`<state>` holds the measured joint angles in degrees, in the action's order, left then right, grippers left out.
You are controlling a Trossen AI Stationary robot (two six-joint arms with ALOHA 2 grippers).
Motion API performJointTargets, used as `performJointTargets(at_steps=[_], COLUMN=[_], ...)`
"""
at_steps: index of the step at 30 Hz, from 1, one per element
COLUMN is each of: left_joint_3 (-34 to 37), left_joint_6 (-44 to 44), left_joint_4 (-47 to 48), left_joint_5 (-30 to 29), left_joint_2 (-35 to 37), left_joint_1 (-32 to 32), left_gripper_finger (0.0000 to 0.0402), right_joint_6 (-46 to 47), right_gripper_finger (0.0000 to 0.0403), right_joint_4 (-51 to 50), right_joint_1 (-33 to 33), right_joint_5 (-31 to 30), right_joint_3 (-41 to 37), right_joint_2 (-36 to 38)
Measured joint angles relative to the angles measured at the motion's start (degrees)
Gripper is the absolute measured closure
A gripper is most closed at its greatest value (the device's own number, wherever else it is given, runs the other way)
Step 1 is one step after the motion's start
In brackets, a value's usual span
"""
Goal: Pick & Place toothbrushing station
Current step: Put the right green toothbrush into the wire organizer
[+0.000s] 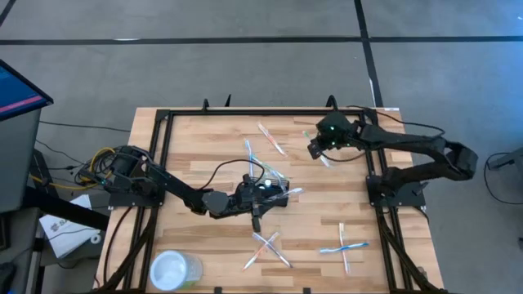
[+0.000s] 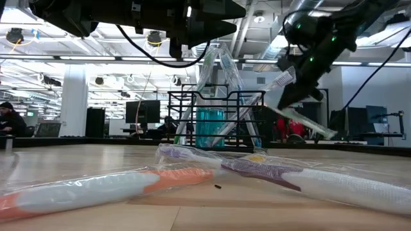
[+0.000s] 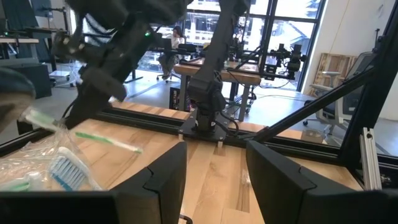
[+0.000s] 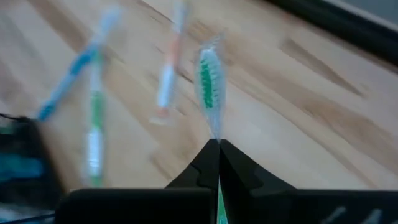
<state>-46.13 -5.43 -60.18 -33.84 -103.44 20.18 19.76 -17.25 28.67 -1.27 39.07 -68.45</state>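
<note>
The right claw (image 1: 315, 149), near the tabletop's far edge, pinches a wrapped green toothbrush (image 4: 209, 78) to carry toward the wire caddy (image 2: 215, 119) mid-tabletop, where the left claw (image 1: 282, 196) hovers, fingers spread.

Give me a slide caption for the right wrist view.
Right tool shut on a wrapped green-bristled toothbrush above the light wooden table.

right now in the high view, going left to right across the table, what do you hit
clear cup → left gripper at the black mesh caddy → right gripper shut on a green toothbrush → crossed blue and white-and-reddish toothbrushes
</note>
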Motion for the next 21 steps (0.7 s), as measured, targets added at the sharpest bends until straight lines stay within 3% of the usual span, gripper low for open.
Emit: performJointTargets(at_steps=[9,21], left_joint_3=[0.00,0.00], left_joint_6=[0.00,0.00], left_joint_4=[0.00,-0.34], left_joint_5=[-0.30,-0.85], left_joint_2=[0.01,0.00], left_joint_1=[0.00,-0.07], left_gripper_finger=[0.0243,0.0243], right_joint_6=[-0.86,-2.82], right_gripper_finger=[0.0402,0.0403], right_joint_4=[6.14,15.67], right_joint_1=[-6.14,-14.03], right_joint_5=[0.46,3.05], right_joint_3=[0.00,0.04], right_joint_2=[6.87,8.62])
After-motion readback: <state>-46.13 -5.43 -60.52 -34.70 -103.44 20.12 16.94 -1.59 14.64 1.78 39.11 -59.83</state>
